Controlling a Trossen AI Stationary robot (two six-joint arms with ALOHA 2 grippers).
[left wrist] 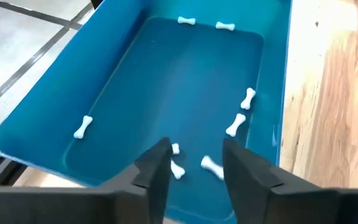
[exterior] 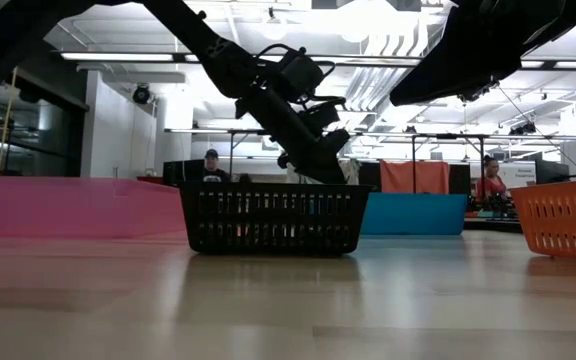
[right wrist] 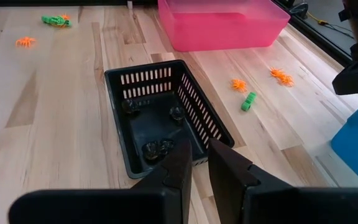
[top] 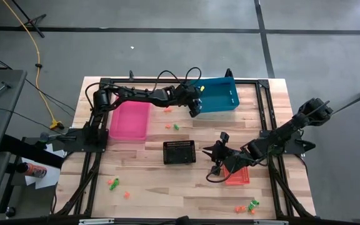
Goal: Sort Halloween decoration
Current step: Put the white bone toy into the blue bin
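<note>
Eight small white bone trinkets (left wrist: 239, 124) lie scattered over the floor of the blue bin (left wrist: 120, 68), which sits at the far edge of the bench (top: 149, 181), toward its right corner. The left pincer (left wrist: 196, 163) hangs over the near left corner of that bin, its fingers spread and nothing between them; three of the bones lie just below its tips. The pink bin (top: 130, 120) stands beside the blue one toward the far left, and a black slotted basket (right wrist: 164, 118) sits in the middle of the bench with a few dark round trinkets (right wrist: 157, 148) on its floor. The right pincer (right wrist: 200, 163) hovers off the right side of the black basket, fingers close together with a narrow gap and no object seen between them. An orange basket (top: 239, 175) stands under the right arm near the right edge. Loose decorations remain on the wood: orange spider shapes (right wrist: 281, 75) and a green piece (right wrist: 248, 101) between the pink bin and the black basket, more orange and green bits (top: 113, 183) by the near left corner, and another cluster (top: 249, 205) by the near right corner. People show in the room beyond, in the low view.
</note>
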